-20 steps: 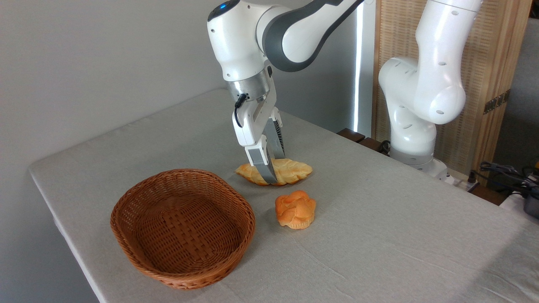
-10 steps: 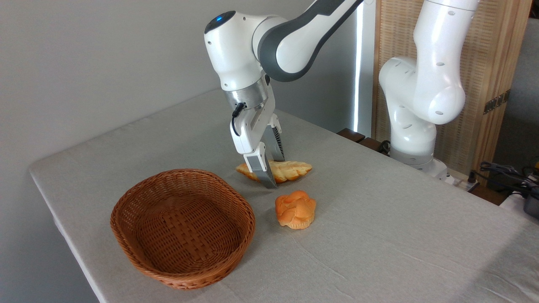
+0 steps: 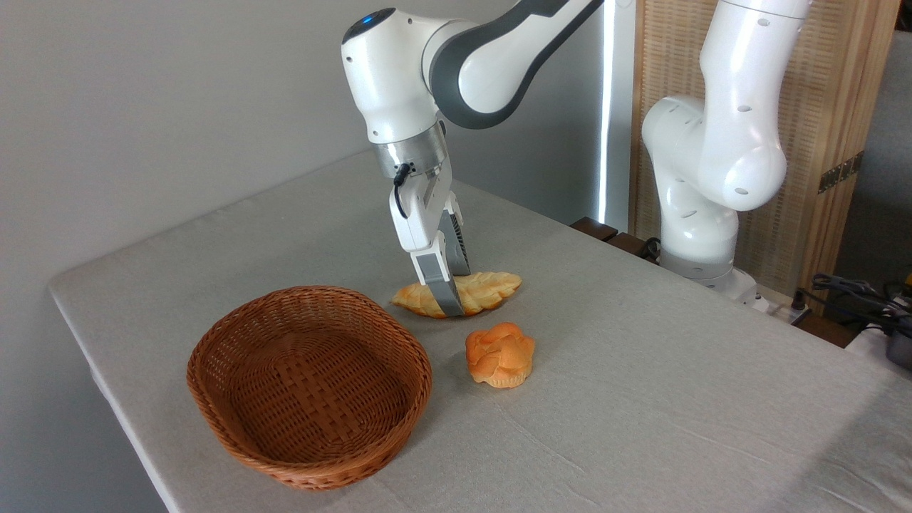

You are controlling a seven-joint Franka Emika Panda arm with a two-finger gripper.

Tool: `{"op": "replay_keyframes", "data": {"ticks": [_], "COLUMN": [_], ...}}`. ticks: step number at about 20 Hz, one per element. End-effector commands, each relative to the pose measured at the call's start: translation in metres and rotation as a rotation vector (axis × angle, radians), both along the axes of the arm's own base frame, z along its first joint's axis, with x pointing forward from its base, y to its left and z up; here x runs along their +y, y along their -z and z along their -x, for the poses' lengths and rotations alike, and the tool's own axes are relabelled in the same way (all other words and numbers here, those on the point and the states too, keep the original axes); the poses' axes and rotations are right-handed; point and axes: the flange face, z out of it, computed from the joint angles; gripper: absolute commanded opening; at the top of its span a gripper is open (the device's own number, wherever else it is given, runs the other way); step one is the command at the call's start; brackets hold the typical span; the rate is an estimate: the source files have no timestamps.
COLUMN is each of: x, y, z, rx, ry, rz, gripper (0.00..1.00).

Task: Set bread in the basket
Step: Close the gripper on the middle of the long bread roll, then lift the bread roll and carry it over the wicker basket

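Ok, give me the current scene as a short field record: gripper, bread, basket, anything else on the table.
gripper: fingers either side of the bread, starting to close
bread: braided loaf, tilted, still on the table, right of and behind the basket
basket: nothing in it, front left of the table
bun: small, orange, on the table in front of the bread, untouched
table: grey cloth
step: bread not yet in the basket
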Motion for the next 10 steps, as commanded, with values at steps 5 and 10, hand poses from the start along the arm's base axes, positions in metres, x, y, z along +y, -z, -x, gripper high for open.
{"op": "replay_keyframes", "data": {"ticks": [5, 10], "x": [-0.002, 0.001], "y": [0.016, 0.020], "z": [-0.007, -0.011], "rx": [0.004, 0.007], "ry": [-0.029, -0.040], "rz": [-0.032, -0.032], "gripper": [0.27, 0.19]}}
